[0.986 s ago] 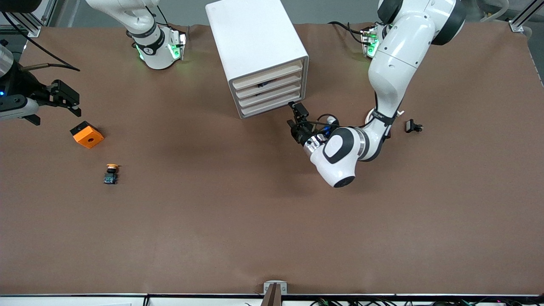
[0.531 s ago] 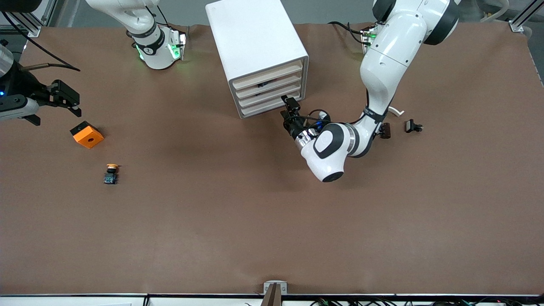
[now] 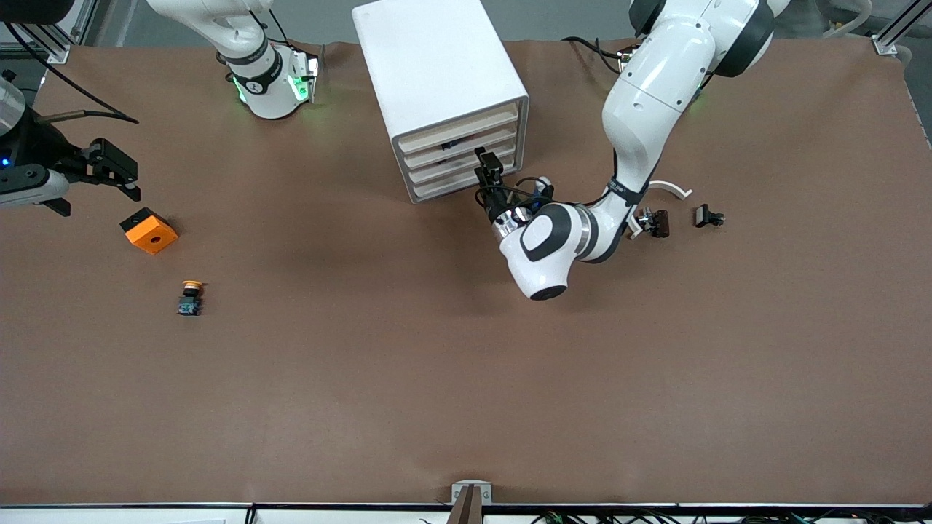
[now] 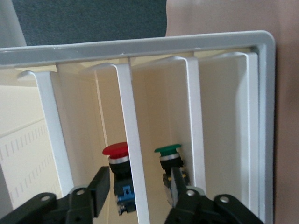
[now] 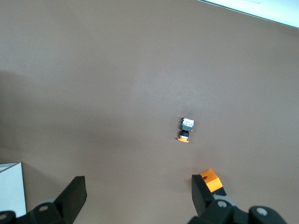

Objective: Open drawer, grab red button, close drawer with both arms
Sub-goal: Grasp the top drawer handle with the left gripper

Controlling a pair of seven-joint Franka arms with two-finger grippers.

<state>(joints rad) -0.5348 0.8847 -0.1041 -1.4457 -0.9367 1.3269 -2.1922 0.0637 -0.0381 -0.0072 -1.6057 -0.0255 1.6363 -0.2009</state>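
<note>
Fingers of left gripper spread, straddling drawer front; right gripper spread, empty.

Legible markings: one only. A single dark numeral or mark, seemingly "1", on the white collar of the right arm's base, beside its green lights; too small to confirm. A small marking on the left arm's wrist band cannot be read. No label, brand or number reads on the cabinet, drawers or loose parts.
</note>
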